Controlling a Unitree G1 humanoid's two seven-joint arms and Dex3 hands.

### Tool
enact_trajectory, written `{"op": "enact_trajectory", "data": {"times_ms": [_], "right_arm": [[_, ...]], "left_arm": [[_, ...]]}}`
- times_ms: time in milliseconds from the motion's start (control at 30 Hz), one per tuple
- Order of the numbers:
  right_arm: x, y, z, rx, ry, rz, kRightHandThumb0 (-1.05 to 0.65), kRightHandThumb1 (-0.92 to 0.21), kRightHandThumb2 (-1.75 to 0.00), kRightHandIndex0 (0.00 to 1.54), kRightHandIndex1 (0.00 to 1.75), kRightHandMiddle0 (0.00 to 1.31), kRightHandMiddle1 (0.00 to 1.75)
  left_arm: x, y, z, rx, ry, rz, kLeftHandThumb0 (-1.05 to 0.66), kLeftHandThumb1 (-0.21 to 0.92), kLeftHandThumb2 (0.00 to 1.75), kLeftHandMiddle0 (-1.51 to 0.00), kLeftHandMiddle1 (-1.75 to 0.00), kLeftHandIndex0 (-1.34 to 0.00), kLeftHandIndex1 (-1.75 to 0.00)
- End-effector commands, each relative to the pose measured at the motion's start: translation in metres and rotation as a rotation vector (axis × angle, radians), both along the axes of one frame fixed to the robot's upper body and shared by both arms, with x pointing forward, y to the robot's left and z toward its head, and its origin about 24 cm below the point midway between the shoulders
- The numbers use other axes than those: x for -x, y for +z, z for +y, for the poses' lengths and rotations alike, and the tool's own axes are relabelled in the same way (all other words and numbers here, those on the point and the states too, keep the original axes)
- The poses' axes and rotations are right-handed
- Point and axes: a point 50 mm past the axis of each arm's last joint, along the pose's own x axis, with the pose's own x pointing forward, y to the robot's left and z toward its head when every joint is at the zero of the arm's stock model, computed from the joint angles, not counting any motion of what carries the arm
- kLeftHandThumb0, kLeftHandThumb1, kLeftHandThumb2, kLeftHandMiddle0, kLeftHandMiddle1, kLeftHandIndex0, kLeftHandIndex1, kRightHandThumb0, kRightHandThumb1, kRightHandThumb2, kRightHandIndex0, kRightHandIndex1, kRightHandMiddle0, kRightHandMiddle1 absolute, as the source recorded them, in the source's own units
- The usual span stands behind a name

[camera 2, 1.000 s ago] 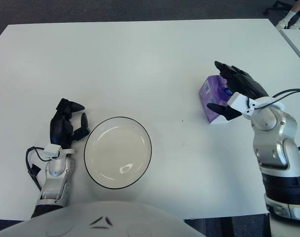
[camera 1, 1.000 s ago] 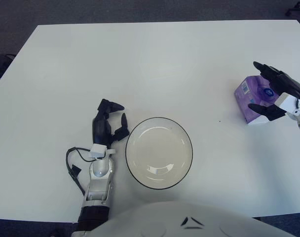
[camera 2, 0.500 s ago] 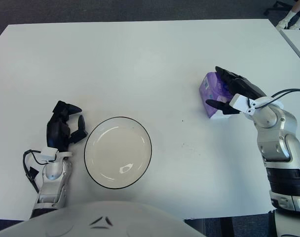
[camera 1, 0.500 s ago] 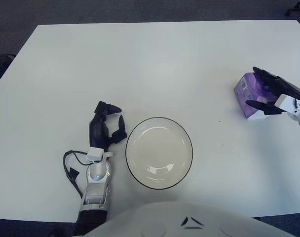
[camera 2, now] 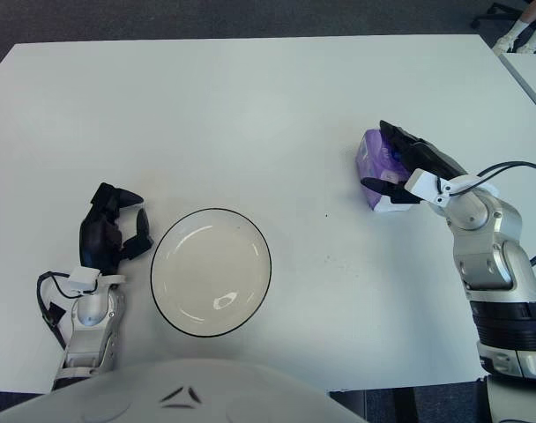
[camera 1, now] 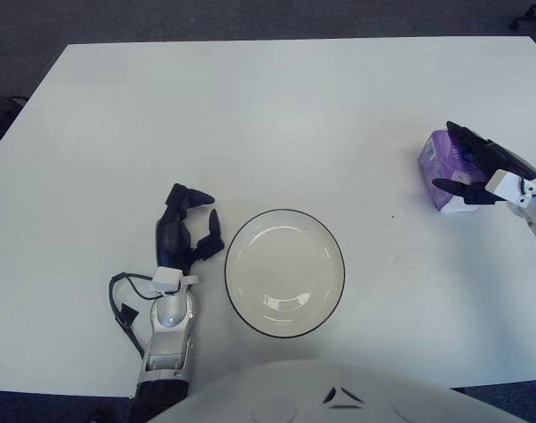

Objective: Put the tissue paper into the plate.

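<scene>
since the frame a second back, your right hand (camera 2: pixel 407 167) has dropped lower onto the tissue pack (camera 2: pixel 375 159) and shifted a little toward the table centre; the upper fingers (camera 2: pixel 400 141) now lie across the top of the purple pack and the thumb (camera 2: pixel 379 186) sits against its near white edge, so you have it pinched top and bottom. the pack shows near the table's (camera 1: pixel 268 106) right edge, well apart from the plate (camera 1: pixel 284 272); whether it has left the surface cannot be told. your left hand (camera 1: pixel 184 232) has slid back toward the robot's body over the same second, and now shows just beside the plate's left rim, not touching it, fingers loosely curled with nothing in them. a black cable (camera 1: pixel 125 300) loops beside the left forearm. the plate is white with a dark rim, holds nothing, and sits near the table's front edge, slightly left of centre.
</scene>
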Motion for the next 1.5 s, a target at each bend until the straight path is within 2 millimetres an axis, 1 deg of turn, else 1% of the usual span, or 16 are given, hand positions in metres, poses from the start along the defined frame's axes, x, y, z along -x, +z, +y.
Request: {"op": "enact_trajectory", "data": {"times_ms": [0, 67, 233, 400, 633, 667, 700, 800, 933, 1033, 1133, 1233, 1267, 1333, 1367, 1467], "right_arm": [[0.006, -0.017, 0.000, -0.032, -0.009, 0.103, -0.99, -0.92, -0.47, 0.00, 0.00, 0.00, 0.00], [0.006, -0.023, 0.000, -0.033, -0.024, 0.131, -1.01, -0.92, -0.48, 0.00, 0.00, 0.00, 0.00], [0.006, -0.027, 0.001, -0.031, -0.048, 0.180, -1.02, -0.92, -0.52, 0.00, 0.00, 0.00, 0.00], [0.004, -0.036, 0.005, -0.021, -0.071, 0.214, -1.02, -0.92, -0.55, 0.00, 0.00, 0.00, 0.00], [0.003, -0.048, 0.008, 0.015, -0.069, 0.311, -0.96, -0.91, -0.54, 0.00, 0.00, 0.00, 0.00], [0.003, -0.052, 0.009, 0.027, -0.064, 0.342, -0.95, -0.87, -0.59, 0.00, 0.00, 0.00, 0.02], [0.002, -0.055, 0.010, 0.035, -0.061, 0.365, -0.92, -0.82, -0.65, 0.00, 0.00, 0.00, 0.11], [0.001, -0.070, 0.008, 0.070, -0.071, 0.426, -0.90, -0.74, -0.74, 0.00, 0.00, 0.00, 0.24], [0.002, -0.080, 0.001, 0.110, -0.105, 0.479, -0.90, -0.73, -0.72, 0.00, 0.00, 0.00, 0.33], [0.003, -0.081, -0.003, 0.121, -0.127, 0.527, -0.85, -0.69, -0.72, 0.00, 0.18, 0.00, 0.40], [0.003, -0.082, -0.004, 0.113, -0.140, 0.561, -0.80, -0.65, -0.72, 0.00, 0.26, 0.00, 0.46], [0.003, -0.082, -0.005, 0.101, -0.158, 0.586, -0.77, -0.62, -0.75, 0.00, 0.28, 0.00, 0.54], [0.003, -0.083, -0.005, 0.094, -0.175, 0.599, -0.74, -0.58, -0.77, 0.00, 0.29, 0.00, 0.58], [0.003, -0.084, -0.006, 0.079, -0.205, 0.616, -0.65, -0.48, -0.88, 0.00, 0.31, 0.00, 0.71], [0.003, -0.084, -0.006, 0.074, -0.216, 0.620, -0.60, -0.43, -0.92, 0.00, 0.38, 0.00, 0.78], [0.004, -0.087, -0.005, 0.063, -0.245, 0.623, -0.53, -0.37, -0.99, 0.00, 0.49, 0.00, 0.89]], "left_arm": [[0.017, -0.024, 0.006, -0.011, 0.020, 0.138, -0.46, 0.38, 1.25, -1.10, -1.75, -0.56, -1.75], [0.017, -0.024, 0.006, -0.014, 0.020, 0.137, -0.46, 0.38, 1.25, -1.10, -1.75, -0.56, -1.75], [0.018, -0.024, 0.007, -0.016, 0.019, 0.138, -0.46, 0.38, 1.25, -1.11, -1.75, -0.56, -1.75], [0.019, -0.024, 0.008, -0.014, 0.021, 0.132, -0.46, 0.37, 1.26, -1.12, -1.75, -0.56, -1.75], [0.020, -0.024, 0.008, -0.013, 0.026, 0.121, -0.46, 0.38, 1.25, -1.13, -1.75, -0.56, -1.75], [0.020, -0.024, 0.008, -0.013, 0.029, 0.121, -0.46, 0.38, 1.24, -1.13, -1.75, -0.56, -1.75], [0.020, -0.024, 0.008, -0.012, 0.031, 0.120, -0.46, 0.39, 1.24, -1.13, -1.75, -0.55, -1.75], [0.020, -0.024, 0.009, -0.011, 0.036, 0.118, -0.45, 0.39, 1.23, -1.14, -1.75, -0.55, -1.75], [0.020, -0.024, 0.009, -0.006, 0.043, 0.112, -0.45, 0.41, 1.22, -1.14, -1.75, -0.54, -1.75], [0.020, -0.023, 0.009, 0.000, 0.049, 0.104, -0.45, 0.41, 1.21, -1.13, -1.75, -0.54, -1.75], [0.021, -0.023, 0.009, 0.003, 0.053, 0.101, -0.45, 0.41, 1.21, -1.13, -1.75, -0.53, -1.75], [0.021, -0.023, 0.009, 0.005, 0.058, 0.102, -0.45, 0.41, 1.21, -1.13, -1.75, -0.53, -1.75], [0.021, -0.023, 0.009, 0.006, 0.062, 0.104, -0.45, 0.41, 1.21, -1.13, -1.75, -0.53, -1.75], [0.022, -0.023, 0.009, 0.007, 0.069, 0.107, -0.45, 0.41, 1.21, -1.12, -1.75, -0.53, -1.75], [0.022, -0.023, 0.009, 0.007, 0.071, 0.108, -0.45, 0.41, 1.21, -1.12, -1.75, -0.53, -1.75], [0.022, -0.023, 0.009, 0.006, 0.076, 0.110, -0.45, 0.41, 1.21, -1.12, -1.75, -0.54, -1.75]]}}
